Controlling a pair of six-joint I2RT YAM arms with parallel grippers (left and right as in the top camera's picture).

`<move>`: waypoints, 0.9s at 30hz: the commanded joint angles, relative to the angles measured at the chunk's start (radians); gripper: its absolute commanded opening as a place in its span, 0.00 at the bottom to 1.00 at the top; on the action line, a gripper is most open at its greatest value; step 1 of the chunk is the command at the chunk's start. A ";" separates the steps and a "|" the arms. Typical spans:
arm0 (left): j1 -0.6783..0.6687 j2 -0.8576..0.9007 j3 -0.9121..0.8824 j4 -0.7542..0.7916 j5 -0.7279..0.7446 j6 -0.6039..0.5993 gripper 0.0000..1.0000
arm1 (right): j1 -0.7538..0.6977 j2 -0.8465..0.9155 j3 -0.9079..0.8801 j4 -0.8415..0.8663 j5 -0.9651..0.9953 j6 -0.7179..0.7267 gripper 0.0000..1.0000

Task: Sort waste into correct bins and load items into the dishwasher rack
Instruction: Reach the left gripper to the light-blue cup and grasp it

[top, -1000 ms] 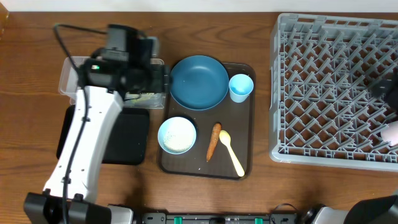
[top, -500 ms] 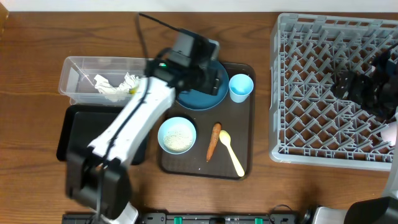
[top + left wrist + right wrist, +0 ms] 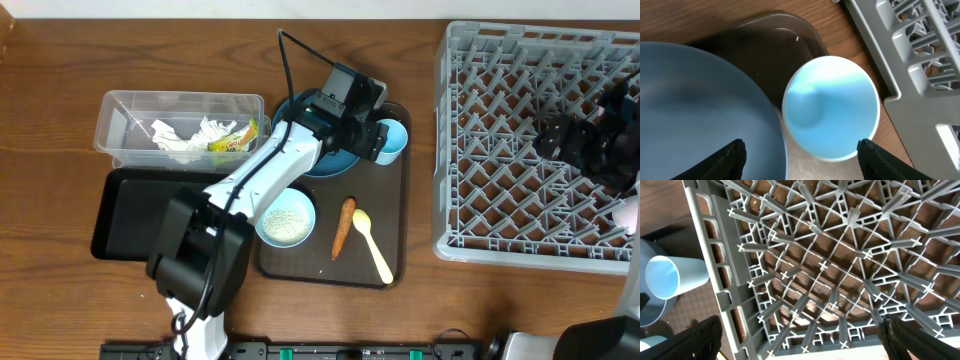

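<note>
On the bench's left side, seen from overhead, a clear tub [image 3: 110, 120] holds crumpled white paper [image 3: 185, 135] and a yellow-green wrapper [image 3: 230, 142], and a black tray [image 3: 130, 215] lies just in front of it. A brown serving tray [image 3: 395, 220] sits mid-bench. It carries a dark blue plate [image 3: 338, 162] at its far left corner, a light blue cup [image 3: 396, 135] at its far right corner, a white bowl [image 3: 285, 218] of rice at its near left, and a carrot [image 3: 342, 228] beside a pale yellow spoon [image 3: 372, 245] near its front edge. The left arm reaches across the plate, so the left gripper [image 3: 378, 138] hangs over the gap between plate and cup. A grey rack [image 3: 540, 60] fills the bench's right side. The right gripper [image 3: 565, 140] hovers above its middle, and a pink-white cup [image 3: 630, 213] shows at the rack's right edge, cut off by the frame. The left wrist view looks straight down into the upright cup, with the plate's rim touching or just beside it and the rack's corner near. The fingers stand wide apart, one over the plate and one at the cup's rim, gripping nothing. In the right wrist view the rack's lattice fills the frame, with the light blue cup beyond its left wall. Here too the fingers are spread wide and hold nothing.
</note>
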 commanded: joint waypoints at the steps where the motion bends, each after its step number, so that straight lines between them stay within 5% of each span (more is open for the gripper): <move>1: -0.003 0.024 -0.001 0.010 -0.010 0.012 0.73 | 0.008 0.003 -0.004 0.003 0.004 -0.017 0.99; 7: -0.015 0.060 -0.001 0.019 -0.010 0.012 0.72 | 0.008 0.003 -0.004 0.002 0.004 -0.017 0.99; 13: -0.018 0.066 -0.001 0.019 -0.010 0.012 0.51 | 0.008 0.003 -0.004 0.002 0.004 -0.017 0.99; 27: -0.060 0.066 -0.001 -0.005 -0.010 -0.014 0.34 | 0.008 0.003 -0.004 -0.001 0.003 -0.017 0.99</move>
